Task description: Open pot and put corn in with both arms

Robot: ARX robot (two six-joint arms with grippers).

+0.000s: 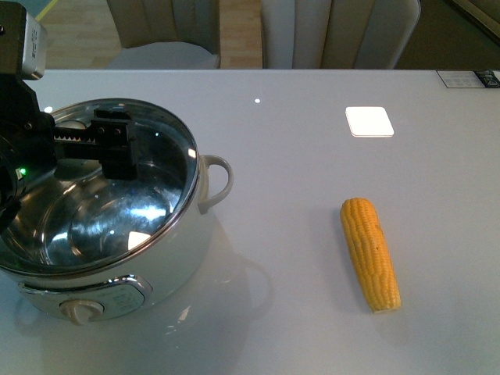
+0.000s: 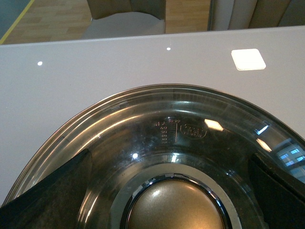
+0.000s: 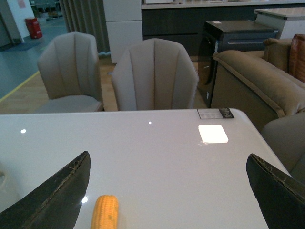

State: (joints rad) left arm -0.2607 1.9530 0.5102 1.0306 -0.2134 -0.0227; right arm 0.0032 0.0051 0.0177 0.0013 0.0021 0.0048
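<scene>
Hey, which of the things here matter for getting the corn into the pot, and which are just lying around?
For the job: pot, glass lid, corn, left claw, right claw.
Just lying about: printed card at the table corner, chairs, sofa.

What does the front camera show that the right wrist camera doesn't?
Only the front view clearly shows the pot, glass lid on, with the left gripper above it. Only the right wrist view shows the right gripper, fingers wide apart, and a brown sofa. Both show the corn lying on the white table, with chairs behind.
</scene>
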